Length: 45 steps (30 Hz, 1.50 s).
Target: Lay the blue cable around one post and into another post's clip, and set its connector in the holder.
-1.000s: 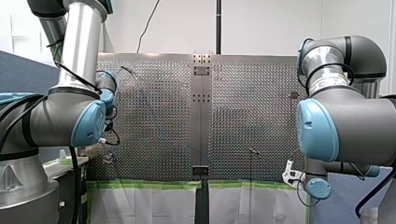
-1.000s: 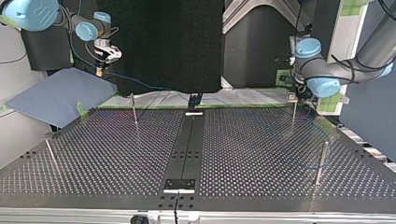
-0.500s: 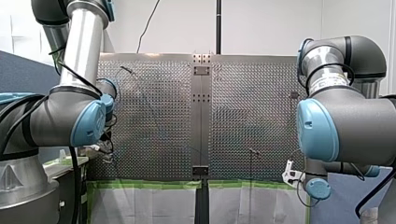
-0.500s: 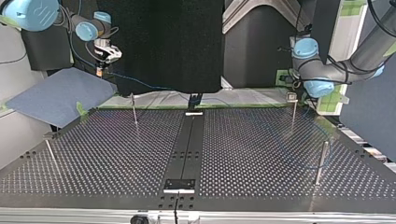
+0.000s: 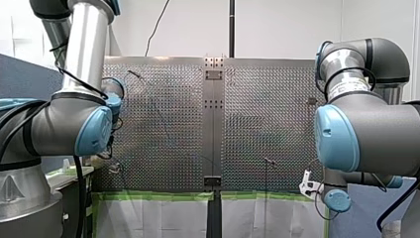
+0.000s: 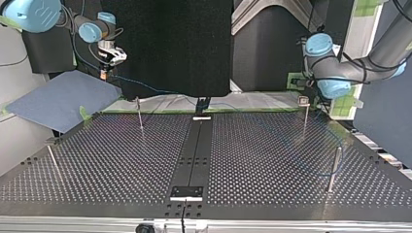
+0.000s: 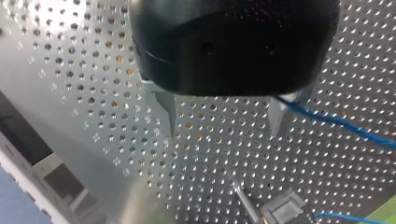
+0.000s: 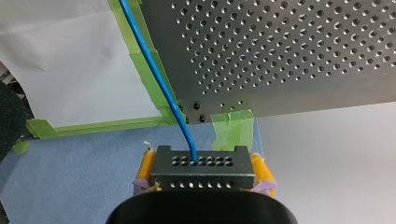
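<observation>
left arm (image 6: 340,73) shifted; right fingers (image 8: 146,164) clamp the connector (image 8: 203,169).

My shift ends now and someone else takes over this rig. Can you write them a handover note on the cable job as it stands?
Left gripper: open and empty, above the clip post. The blue cable passes beside one finger.
Right gripper: shut on the connector, off the table's edge over the blue cloth.
Done: the cable appears to loop around the thick post at the top view's right.
Unclear: whether the cable sits in the clip.
To do: confirm the clip, then set the connector in the holder.
</observation>
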Each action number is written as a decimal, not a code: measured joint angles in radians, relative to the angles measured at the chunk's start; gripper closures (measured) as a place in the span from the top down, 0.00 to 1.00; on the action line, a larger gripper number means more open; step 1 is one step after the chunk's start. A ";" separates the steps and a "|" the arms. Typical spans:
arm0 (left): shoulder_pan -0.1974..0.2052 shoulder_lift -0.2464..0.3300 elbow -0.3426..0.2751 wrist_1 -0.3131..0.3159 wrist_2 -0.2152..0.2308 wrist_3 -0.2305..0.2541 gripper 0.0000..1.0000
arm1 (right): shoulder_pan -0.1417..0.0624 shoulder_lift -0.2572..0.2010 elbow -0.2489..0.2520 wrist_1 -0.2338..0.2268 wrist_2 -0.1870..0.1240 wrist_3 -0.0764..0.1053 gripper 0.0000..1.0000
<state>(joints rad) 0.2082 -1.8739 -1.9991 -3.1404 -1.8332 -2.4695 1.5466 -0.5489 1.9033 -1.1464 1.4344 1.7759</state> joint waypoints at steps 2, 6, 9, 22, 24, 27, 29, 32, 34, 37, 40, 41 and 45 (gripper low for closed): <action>-0.003 0.020 -0.012 0.000 0.011 0.020 0.98 | 0.000 0.000 0.000 0.000 0.000 0.000 0.00; -0.014 0.046 -0.024 0.011 0.038 0.052 0.98 | 0.000 0.000 0.000 0.000 0.000 0.001 0.00; -0.025 0.052 -0.027 0.028 0.059 0.075 0.98 | 0.000 0.000 0.000 0.000 0.000 0.001 0.00; -0.037 0.086 -0.063 0.036 0.127 0.088 0.98 | -0.001 0.000 0.000 0.001 0.000 0.001 0.00; -0.033 0.106 -0.076 0.030 0.118 0.087 0.98 | -0.001 0.000 0.000 0.001 0.000 0.001 0.00; -0.029 0.135 -0.093 0.019 0.112 0.089 0.98 | -0.001 0.000 0.000 0.001 0.000 0.001 0.00; -0.028 0.154 -0.108 0.014 0.112 0.090 0.98 | 0.000 0.000 0.000 0.001 0.000 0.002 0.00; -0.025 0.181 -0.132 0.011 0.120 0.092 0.98 | 0.000 0.000 0.000 0.000 0.000 0.006 0.00; -0.025 0.197 -0.146 0.010 0.129 0.096 0.98 | 0.000 0.000 0.000 -0.001 0.000 0.008 0.00; -0.026 0.226 -0.154 0.007 0.147 0.112 0.98 | 0.000 0.000 0.000 -0.001 0.000 0.009 0.00; -0.023 0.253 -0.145 -0.008 0.150 0.135 0.98 | 0.000 0.000 -0.001 -0.002 0.000 0.011 0.00; -0.023 0.264 -0.137 -0.017 0.148 0.145 0.98 | 0.000 0.000 -0.002 -0.002 0.000 0.011 0.00; -0.022 0.297 -0.108 -0.048 0.143 0.177 0.98 | 0.003 0.000 -0.004 0.000 0.000 0.011 0.00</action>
<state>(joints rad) 0.1864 -1.5773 -2.1072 -3.1881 -1.6906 -2.2922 1.5495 -0.5486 1.8991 -1.1466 1.4344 1.7873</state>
